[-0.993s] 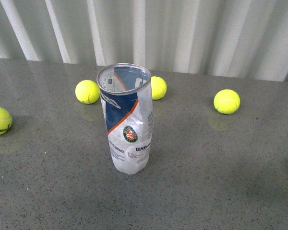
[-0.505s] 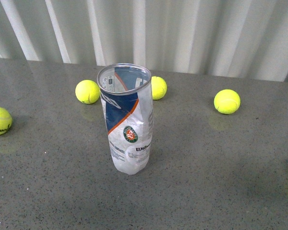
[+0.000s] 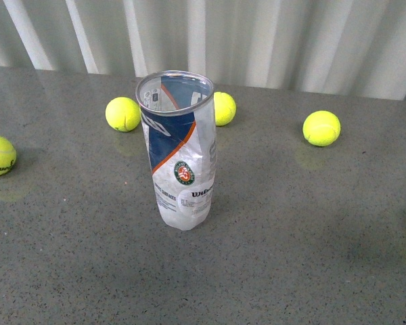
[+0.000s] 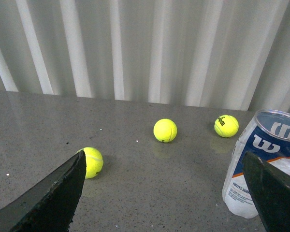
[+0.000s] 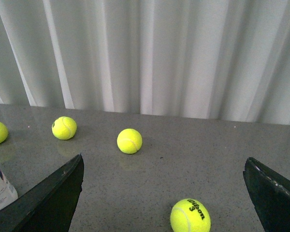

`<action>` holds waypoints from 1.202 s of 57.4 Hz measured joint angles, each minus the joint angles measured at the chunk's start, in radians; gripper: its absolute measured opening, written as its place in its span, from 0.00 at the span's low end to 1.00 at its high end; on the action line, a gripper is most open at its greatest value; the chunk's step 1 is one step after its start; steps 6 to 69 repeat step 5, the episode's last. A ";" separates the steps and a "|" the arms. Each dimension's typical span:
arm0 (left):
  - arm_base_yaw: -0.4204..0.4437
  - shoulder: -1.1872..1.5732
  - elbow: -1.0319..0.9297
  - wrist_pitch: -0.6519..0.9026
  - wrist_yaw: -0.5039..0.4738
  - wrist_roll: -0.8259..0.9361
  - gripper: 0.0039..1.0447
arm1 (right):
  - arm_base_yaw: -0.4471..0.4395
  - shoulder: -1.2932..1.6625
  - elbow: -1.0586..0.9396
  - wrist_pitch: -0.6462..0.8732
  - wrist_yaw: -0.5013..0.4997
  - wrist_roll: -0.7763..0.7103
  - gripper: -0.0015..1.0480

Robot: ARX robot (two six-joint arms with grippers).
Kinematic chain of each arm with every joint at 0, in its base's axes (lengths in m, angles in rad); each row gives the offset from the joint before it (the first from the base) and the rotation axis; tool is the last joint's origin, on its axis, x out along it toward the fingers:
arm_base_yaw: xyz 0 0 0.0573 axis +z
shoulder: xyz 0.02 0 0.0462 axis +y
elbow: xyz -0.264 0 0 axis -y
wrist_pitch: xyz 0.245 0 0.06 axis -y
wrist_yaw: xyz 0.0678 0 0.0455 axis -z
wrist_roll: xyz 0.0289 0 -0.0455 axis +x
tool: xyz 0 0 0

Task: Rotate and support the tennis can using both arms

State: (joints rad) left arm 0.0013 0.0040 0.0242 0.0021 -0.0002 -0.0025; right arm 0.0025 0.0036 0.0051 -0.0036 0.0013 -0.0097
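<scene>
Between the earlier frames and this moment, everything in the front view was shifted slightly up in the frame; the can's place among the balls was kept. A grey table [image 3: 311, 257] was seen before a white pleated curtain [image 3: 271, 40]. The tennis can [image 3: 181, 159] was stood upright near the table's middle, open rim up, empty. Five tennis balls [image 3: 123, 114] were scattered behind and beside it. Neither arm was seen in the front view. The left gripper [image 4: 166, 193] was held wide open, gripping nothing, the can just beside one finger. The right gripper [image 5: 164, 193] was likewise spread and empty, the can's base glimpsed at the frame edge beyond one finger.
</scene>
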 joint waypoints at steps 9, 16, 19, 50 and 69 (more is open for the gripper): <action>0.000 0.000 0.000 0.000 0.000 0.000 0.94 | 0.000 0.000 0.000 0.000 0.000 0.000 0.93; 0.000 0.000 0.000 0.000 0.000 0.000 0.94 | 0.000 0.000 0.000 0.000 0.000 0.000 0.93; 0.000 0.000 0.000 0.000 0.000 0.000 0.94 | 0.000 0.000 0.000 0.000 0.000 0.000 0.93; 0.000 0.000 0.000 0.000 0.000 0.000 0.94 | 0.000 0.000 0.000 0.000 0.000 0.000 0.93; 0.000 0.000 0.000 0.000 0.000 0.000 0.94 | 0.000 0.000 0.000 0.000 0.000 0.000 0.93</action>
